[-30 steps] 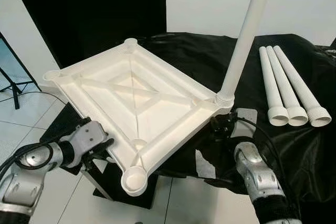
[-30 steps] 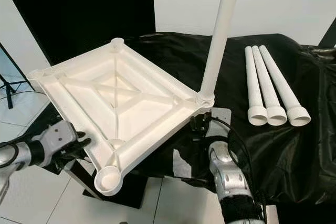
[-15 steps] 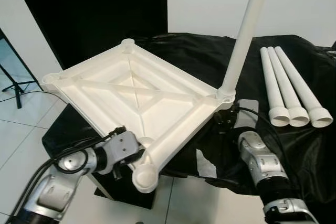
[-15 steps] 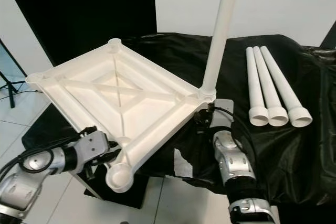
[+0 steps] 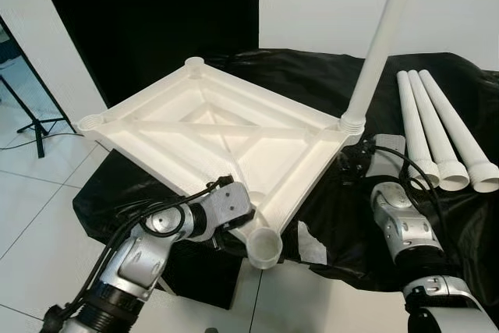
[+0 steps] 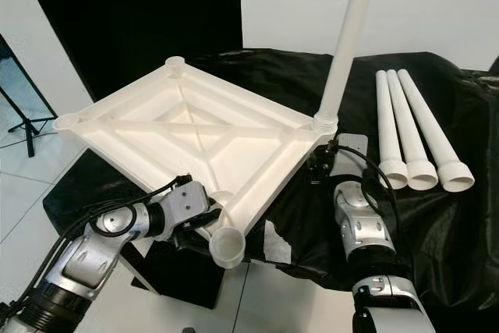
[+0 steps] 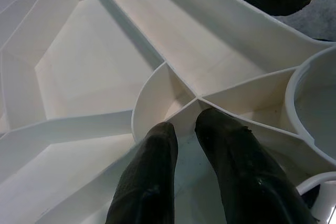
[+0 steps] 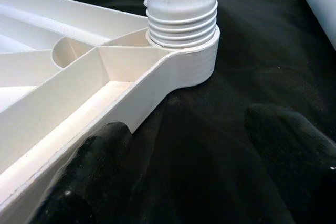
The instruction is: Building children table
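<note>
White plastic tabletop lies upside down, ribbed underside up, partly on the black-draped surface and overhanging its near edge. One leg is seated upright in the corner socket just ahead of the right gripper; its threaded collar shows above the socket rim. Three loose legs lie side by side on the cloth, to the outer side of the right gripper and well apart from the tabletop.

Left gripper: fingers nearly pressed together, a narrow gap between them, tips resting on a rib junction of the tabletop just beside the empty near corner socket. Whether they pinch the rib, I cannot tell.

Right gripper: fingers spread wide, low over the cloth, one finger touching or just beside the tabletop's edge rail, holding nothing.

Progress, judged: one leg of four fitted. Three sockets are empty, three legs to mount, then the table needs turning upright.
</note>
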You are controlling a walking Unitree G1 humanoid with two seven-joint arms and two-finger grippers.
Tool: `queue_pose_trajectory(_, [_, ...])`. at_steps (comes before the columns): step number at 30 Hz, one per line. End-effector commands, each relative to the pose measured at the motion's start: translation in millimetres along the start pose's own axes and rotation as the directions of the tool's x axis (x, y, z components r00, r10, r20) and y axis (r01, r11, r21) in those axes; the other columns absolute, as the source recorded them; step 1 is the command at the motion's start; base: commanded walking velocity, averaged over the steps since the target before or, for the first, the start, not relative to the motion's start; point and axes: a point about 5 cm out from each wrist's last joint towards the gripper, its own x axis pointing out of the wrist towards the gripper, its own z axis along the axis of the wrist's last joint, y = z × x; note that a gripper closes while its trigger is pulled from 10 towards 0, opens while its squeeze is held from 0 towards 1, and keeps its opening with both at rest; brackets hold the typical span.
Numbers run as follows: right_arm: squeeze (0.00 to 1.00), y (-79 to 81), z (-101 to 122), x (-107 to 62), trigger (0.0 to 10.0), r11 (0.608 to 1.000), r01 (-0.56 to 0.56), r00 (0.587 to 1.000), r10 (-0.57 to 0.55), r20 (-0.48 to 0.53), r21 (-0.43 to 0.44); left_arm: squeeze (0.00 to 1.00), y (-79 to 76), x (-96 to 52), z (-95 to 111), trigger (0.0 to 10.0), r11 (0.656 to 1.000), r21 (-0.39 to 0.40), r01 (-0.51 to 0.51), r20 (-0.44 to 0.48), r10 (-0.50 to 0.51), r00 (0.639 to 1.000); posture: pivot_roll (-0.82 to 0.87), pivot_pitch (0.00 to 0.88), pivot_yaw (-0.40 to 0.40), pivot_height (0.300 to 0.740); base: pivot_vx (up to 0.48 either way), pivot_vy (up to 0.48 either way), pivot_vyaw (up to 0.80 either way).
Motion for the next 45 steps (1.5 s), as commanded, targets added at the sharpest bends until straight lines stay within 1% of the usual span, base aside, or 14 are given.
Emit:
queue_pose_trajectory(1, [0.0, 0.4, 3, -0.3, 10.0, 1.0, 0.007, 1.0, -0.007, 0.02, -0.001, 0.0, 12.4, -0.7, 10, 10.0, 0.987, 0.034, -0.155, 0.043, 0.154, 0.987, 0.06, 0.0, 0.03, 0.74, 0.0, 0.0, 0.0])
queue_pose_trajectory(12, [0.0, 13.7, 3, -15.6, 10.0, 0.998, -0.009, 0.995, 0.015, 0.094, -0.067, 0.0, 55.2, -52.2, 8, 10.0, 0.968, -0.054, -0.245, 0.141, 0.25, 0.958, 0.05, 0.0, 0.037, 0.74, 0.0, 0.0, 0.0])
queue_pose_trajectory(21, [0.0, 12.1, 4, -21.9, 10.0, 0.997, -0.01, 0.993, 0.019, 0.115, -0.083, 0.0, 56.6, -75.3, -2, 10.0, 0.99, -0.051, -0.129, 0.128, 0.135, 0.983, 0.06, 0.0, 0.028, 0.74, 0.0, 0.0, 0.0])
queue_pose_trajectory(22, [0.0, 11.3, 5, -22.5, 10.0, 0.996, -0.01, 0.993, 0.02, 0.116, -0.085, 0.23, 55.5, -78.1, -7, 10.0, 0.994, -0.052, -0.099, 0.104, 0.103, 0.989, 0.06, 0.0, 0.026, 0.74, 0.0, 0.0, 0.0])
queue_pose_trajectory(23, [0.0, 10.8, 5, -23.0, 10.0, 0.996, -0.01, 0.993, 0.02, 0.116, -0.086, 0.23, 54.8, -79.8, -10, 10.0, 0.995, -0.053, -0.08, 0.089, 0.085, 0.992, 0.06, 0.0, 0.026, 0.74, 0.0, 0.0, 0.0])
queue_pose_trajectory(24, [0.0, 9.7, 6, -22.9, 10.0, 0.996, -0.01, 0.993, 0.02, 0.118, -0.088, 0.76, 51.2, -81.3, -13, 10.0, 0.998, -0.055, -0.032, 0.073, 0.036, 0.997, 0.05, 0.0, 0.025, 0.74, 0.0, 0.0, 0.0])
queue_pose_trajectory(25, [0.0, 9.7, 6, -22.9, 10.0, 0.996, -0.01, 0.993, 0.02, 0.118, -0.088, 0.76, 51.2, -81.3, -13, 10.0, 0.998, -0.055, -0.032, 0.073, 0.036, 0.997, 0.05, 0.0, 0.025, 0.74, 0.0, 0.0, 0.0])
queue_pose_trajectory(26, [0.0, 8.4, 8, -22.7, 10.0, 0.996, -0.009, 0.992, 0.021, 0.123, -0.094, 1.0, 45.6, -83.0, -17, 10.0, 0.997, -0.062, 0.04, 0.056, -0.036, 0.998, 0.05, 0.0, 0.025, 0.74, 0.0, 0.0, 0.0])
queue_pose_trajectory(31, [0.0, 7.7, 11, -22.6, 10.0, 0.995, -0.007, 0.991, 0.021, 0.131, -0.103, 0.94, 40.2, -82.5, -21, 10.0, 0.993, -0.061, 0.096, 0.043, -0.094, 0.995, 0.05, 0.0, 0.025, 0.74, 0.0, 0.0, 0.0])
queue_pose_trajectory(32, [0.0, 7.4, 12, -22.5, 10.0, 0.995, -0.007, 0.991, 0.021, 0.133, -0.103, 0.8, 35.4, -80.5, -23, 10.0, 0.99, -0.047, 0.134, 0.028, -0.133, 0.991, 0.04, 0.0, 0.025, 0.74, 0.0, 0.0, 0.0])
queue_pose_trajectory(33, [0.0, 7.2, 12, -22.5, 10.0, 0.995, -0.007, 0.991, 0.021, 0.134, -0.104, 0.2, 31.2, -78.7, -25, 10.0, 0.985, -0.04, 0.17, 0.013, -0.169, 0.985, 0.04, 0.0, 0.025, 0.74, 0.0, 0.0, 0.0])
queue_pose_trajectory(34, [0.0, 7.2, 12, -22.5, 10.0, 0.995, -0.007, 0.991, 0.021, 0.134, -0.104, 0.2, 31.2, -78.7, -25, 10.0, 0.985, -0.04, 0.17, 0.013, -0.169, 0.985, 0.04, 0.0, 0.025, 0.74, 0.0, 0.0, 0.0])
queue_pose_trajectory(35, [0.0, 7.1, 13, -22.6, 10.0, 0.995, -0.006, 0.991, 0.02, 0.136, -0.102, 0.0, 28.1, -75.9, -26, 10.0, 0.98, -0.038, 0.196, 0.0, -0.196, 0.981, 0.04, 0.0, 0.026, 0.74, 0.0, 0.0, 0.0])
queue_pose_trajectory(45, [0.0, 5.7, 16, -24.5, 10.0, 0.995, 0.009, 0.989, 0.006, 0.148, -0.097, 0.0, 29.7, -53.9, -33, 10.0, 0.964, 0.051, 0.261, -0.103, -0.255, 0.961, 0.01, 0.0, 0.059, 0.74, 0.0, 0.0, 0.0])
